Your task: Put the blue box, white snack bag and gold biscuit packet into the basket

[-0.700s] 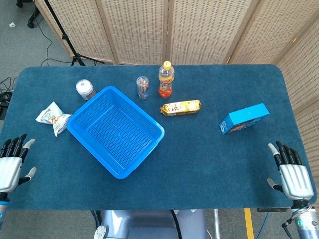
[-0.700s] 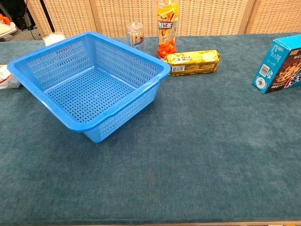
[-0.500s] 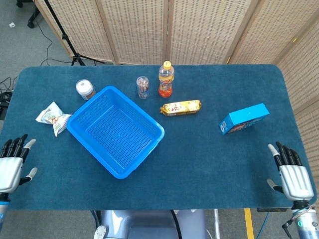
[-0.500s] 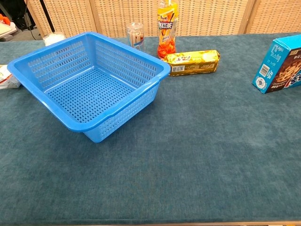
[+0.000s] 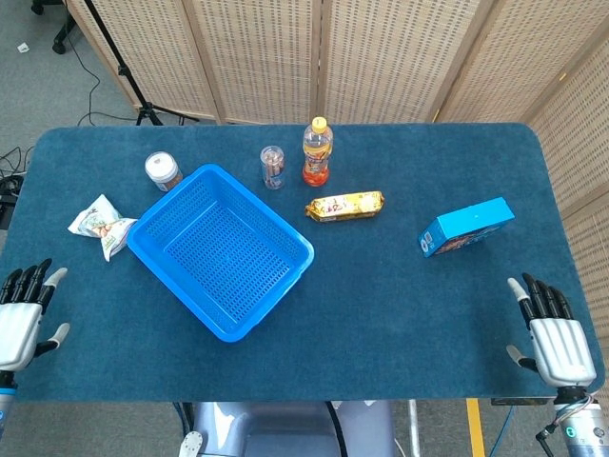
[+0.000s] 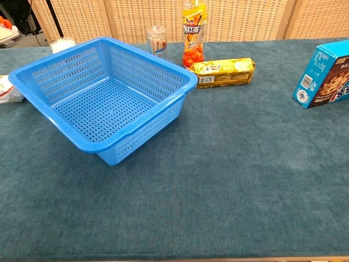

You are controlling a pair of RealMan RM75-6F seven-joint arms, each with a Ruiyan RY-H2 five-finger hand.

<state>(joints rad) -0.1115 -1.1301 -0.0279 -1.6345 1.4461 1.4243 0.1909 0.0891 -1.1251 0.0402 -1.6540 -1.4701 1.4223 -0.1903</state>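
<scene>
Gold biscuit packet (image 5: 344, 206) beside orange bottle (image 5: 317, 152)

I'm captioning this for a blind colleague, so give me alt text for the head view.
An empty blue basket sits left of centre on a blue table, with a white snack bag to its left, a gold biscuit packet and blue box to its right. Both hands, left and right, rest open at the near corners.

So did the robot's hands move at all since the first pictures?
A little. Both the left hand and right hand slid slightly back toward the near table edge, open and holding nothing. The basket, blue box, white snack bag and gold biscuit packet stayed put.
</scene>
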